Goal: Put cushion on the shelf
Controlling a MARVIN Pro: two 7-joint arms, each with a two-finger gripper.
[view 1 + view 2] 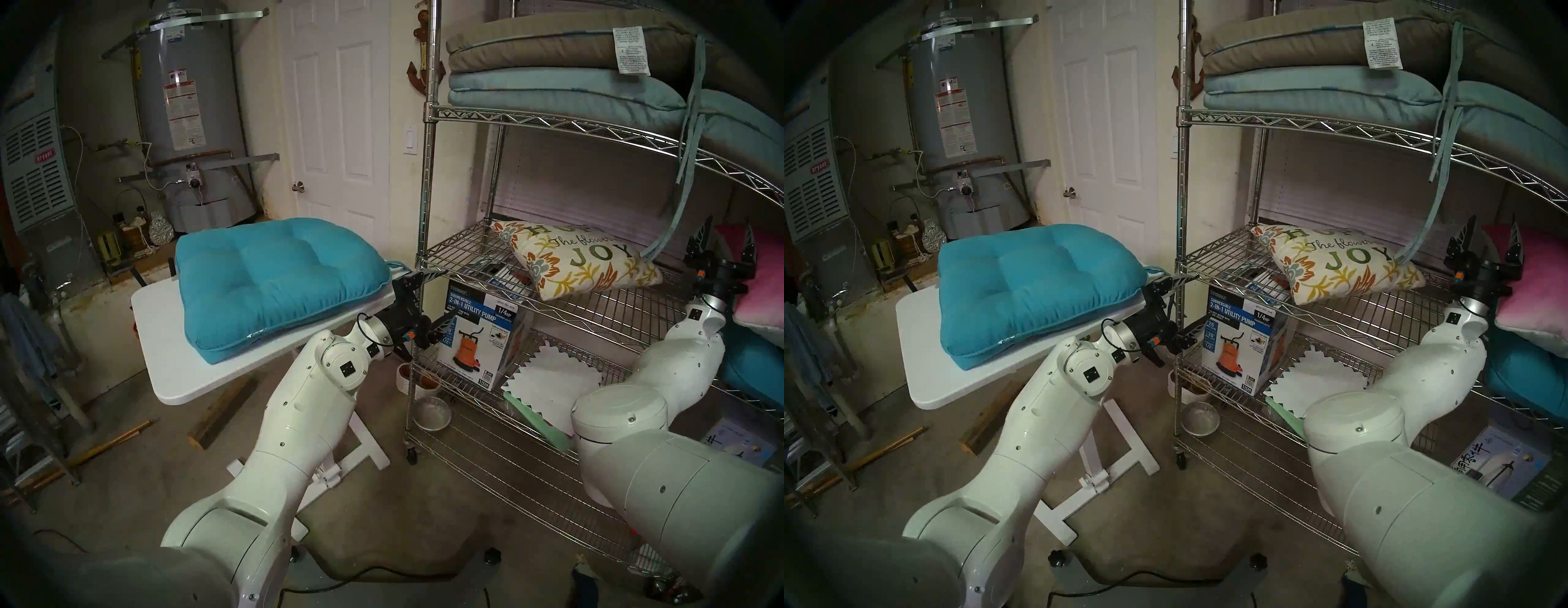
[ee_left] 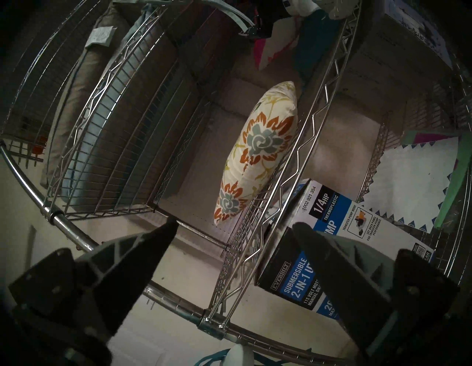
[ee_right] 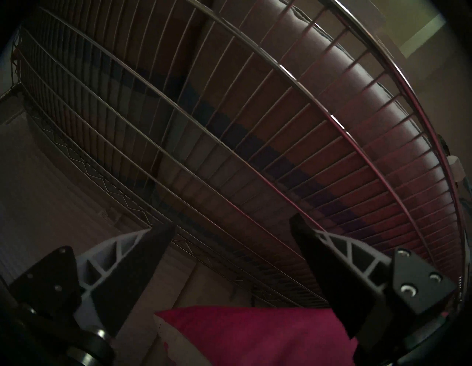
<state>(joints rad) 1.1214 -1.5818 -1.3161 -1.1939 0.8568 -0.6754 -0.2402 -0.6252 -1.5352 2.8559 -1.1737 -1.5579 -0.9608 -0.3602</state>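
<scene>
The cushion (image 1: pixel 581 259) (image 1: pixel 1339 263), cream with green "JOY" lettering and orange flowers, lies tilted on the middle tier of the chrome wire shelf (image 1: pixel 427 170) (image 1: pixel 1180 170). The left wrist view shows the cushion (image 2: pixel 258 153) edge-on behind the tier's rim. My left gripper (image 1: pixel 428 305) (image 1: pixel 1185 310) (image 2: pixel 235 225) is open and empty beside the shelf's front left post, apart from the cushion. My right gripper (image 1: pixel 726 233) (image 1: pixel 1491 229) (image 3: pixel 232 223) is open and empty, pointing up right of the cushion, close to a pink pillow (image 1: pixel 763 276) (image 3: pixel 255 334).
A teal tufted seat cushion (image 1: pixel 275 280) rests on a small white tilting table (image 1: pixel 191 373) left of the shelf. A pump box (image 1: pixel 479 335) and white paper (image 1: pixel 551 378) sit on the lower tier. Stacked flat cushions (image 1: pixel 551 63) fill the upper tier. A metal bowl (image 1: pixel 432 414) lies on the floor.
</scene>
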